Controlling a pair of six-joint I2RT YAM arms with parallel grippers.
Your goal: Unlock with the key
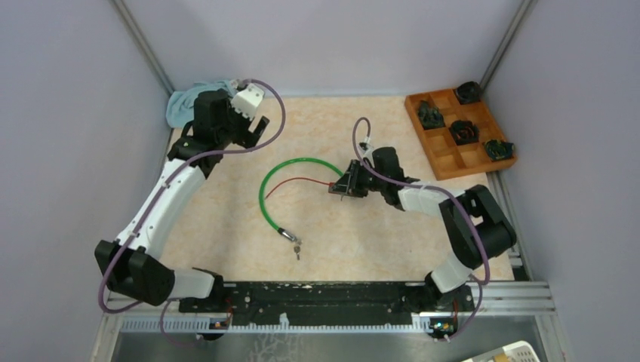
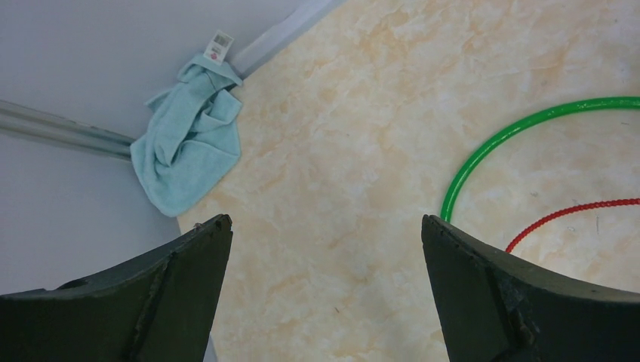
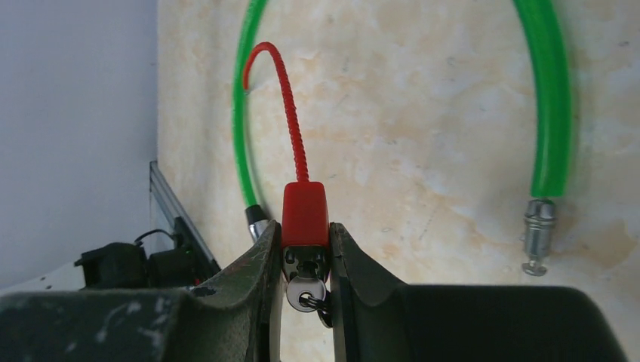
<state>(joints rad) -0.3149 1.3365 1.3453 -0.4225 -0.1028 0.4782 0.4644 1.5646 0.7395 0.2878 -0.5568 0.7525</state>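
The red lock body point(image 3: 305, 215) sits clamped between the fingers of my right gripper point(image 3: 304, 226). A silver key point(image 3: 306, 290) sticks in its keyhole, with a ring hanging from it. A thin red cable point(image 3: 293, 128) runs out of the lock. A green cable point(image 3: 549, 98) loops around it, and its metal plug end point(image 3: 537, 241) lies free on the table. From above, my right gripper point(image 1: 343, 186) is mid-table at the green cable point(image 1: 264, 192). My left gripper point(image 2: 324, 226) hangs open and holds nothing, over the far left of the table point(image 1: 256, 130).
A crumpled blue cloth point(image 2: 189, 136) lies in the far left corner point(image 1: 181, 105). A wooden compartment tray point(image 1: 447, 160) holding dark objects stands at the far right. The green cable's other end point(image 1: 289, 237) rests near the table's front.
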